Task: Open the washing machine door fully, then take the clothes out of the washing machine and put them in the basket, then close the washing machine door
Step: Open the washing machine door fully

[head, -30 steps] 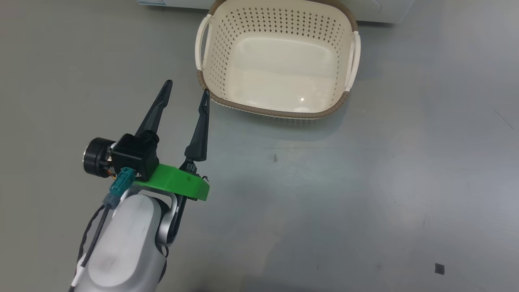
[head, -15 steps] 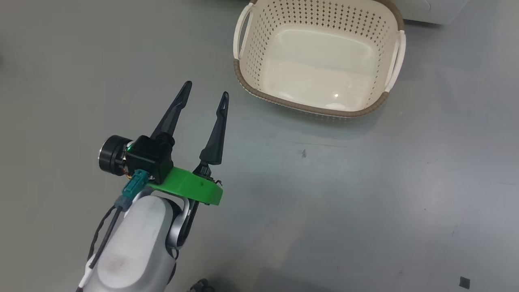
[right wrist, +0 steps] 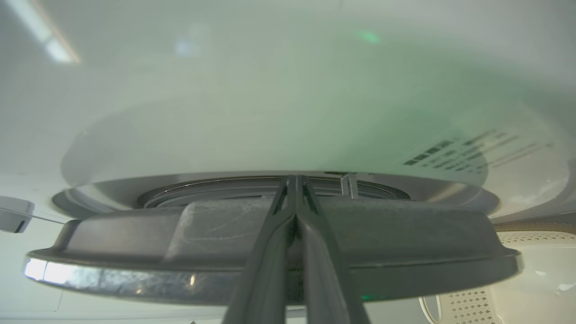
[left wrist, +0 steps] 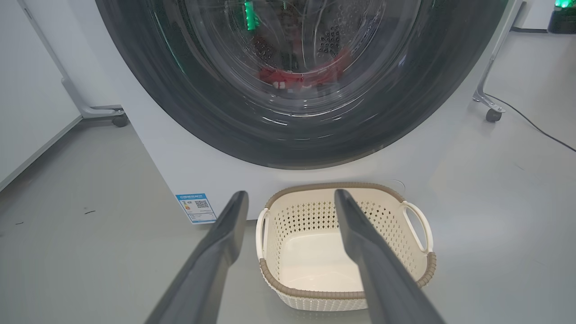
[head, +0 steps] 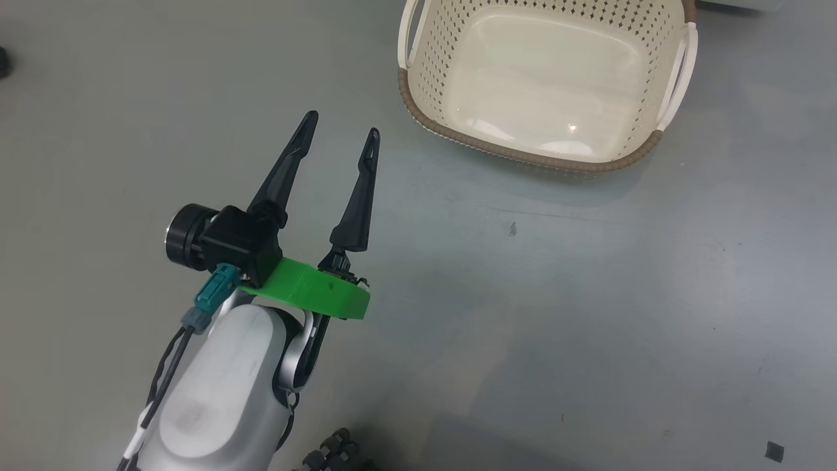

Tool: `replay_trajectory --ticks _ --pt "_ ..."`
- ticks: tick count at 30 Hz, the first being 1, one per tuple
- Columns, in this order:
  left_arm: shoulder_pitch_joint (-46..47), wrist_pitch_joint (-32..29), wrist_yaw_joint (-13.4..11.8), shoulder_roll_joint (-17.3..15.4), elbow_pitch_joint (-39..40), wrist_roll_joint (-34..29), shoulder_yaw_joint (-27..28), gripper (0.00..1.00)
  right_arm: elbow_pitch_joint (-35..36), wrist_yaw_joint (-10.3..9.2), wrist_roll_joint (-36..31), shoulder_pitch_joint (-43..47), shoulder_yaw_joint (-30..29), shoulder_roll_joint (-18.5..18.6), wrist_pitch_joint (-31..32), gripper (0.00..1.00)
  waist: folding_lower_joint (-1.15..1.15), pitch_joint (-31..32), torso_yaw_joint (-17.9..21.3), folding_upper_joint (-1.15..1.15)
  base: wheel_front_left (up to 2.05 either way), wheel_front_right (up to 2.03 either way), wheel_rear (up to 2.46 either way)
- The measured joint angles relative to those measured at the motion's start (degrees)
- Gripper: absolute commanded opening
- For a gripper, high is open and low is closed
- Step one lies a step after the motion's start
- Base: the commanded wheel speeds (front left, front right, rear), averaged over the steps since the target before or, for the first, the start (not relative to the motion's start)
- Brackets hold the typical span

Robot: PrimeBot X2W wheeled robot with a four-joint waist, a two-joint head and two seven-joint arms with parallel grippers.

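Note:
The washing machine [left wrist: 148,148] is a white box with a blue sticker [left wrist: 195,208] low on its front. Its glossy black washing machine door [left wrist: 189,103] stands slightly ajar, and red clothes [left wrist: 310,76] show through the glass. The cream basket [left wrist: 342,243] stands empty on the floor just before the machine, also seen as the basket [head: 523,154] in the head view. My left gripper [head: 341,127] hangs open over the floor, left of the basket and apart from it. My right gripper [right wrist: 294,180] is shut, its fingers lying across the door's grey edge [right wrist: 135,243] seen edge-on.
Grey floor surrounds the basket. Castored stand legs flank the washer on the left [left wrist: 101,112] and the right [left wrist: 490,110], and a black cable [left wrist: 540,130] runs along the floor at the right. A white wall panel [left wrist: 27,90] stands at the left.
The head camera has turned, so the basket sits further up and right in the picture. My left gripper stays open, its tips now farther from the basket's corner.

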State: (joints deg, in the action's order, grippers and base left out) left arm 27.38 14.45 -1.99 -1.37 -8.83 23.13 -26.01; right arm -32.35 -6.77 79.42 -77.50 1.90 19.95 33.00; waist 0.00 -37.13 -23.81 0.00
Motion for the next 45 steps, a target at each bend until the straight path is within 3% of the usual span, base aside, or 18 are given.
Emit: replay_trajectory --ticks 17,31,45 --pt "0.9 0.0 -1.3 0.0 0.3 0.4 -0.2 1.0 -3.6 0.27 4.0 -1.3 -0.1 1.2 8.6 0.0 0.0 -0.6 0.2 0.0 0.0 0.0 0.0" --pt "0.9 0.0 -2.3 0.0 -0.3 0.4 0.0 1.0 -5.0 3.83 7.1 2.9 1.1 1.0 16.6 0.0 0.0 2.0 1.9 0.0 0.0 0.0 0.0" --pt "-0.5 0.0 -2.5 0.0 -2.2 0.4 1.3 1.0 -5.2 8.03 10.2 10.5 1.9 -2.8 20.7 0.0 0.0 6.5 3.8 0.0 0.0 0.0 0.0"
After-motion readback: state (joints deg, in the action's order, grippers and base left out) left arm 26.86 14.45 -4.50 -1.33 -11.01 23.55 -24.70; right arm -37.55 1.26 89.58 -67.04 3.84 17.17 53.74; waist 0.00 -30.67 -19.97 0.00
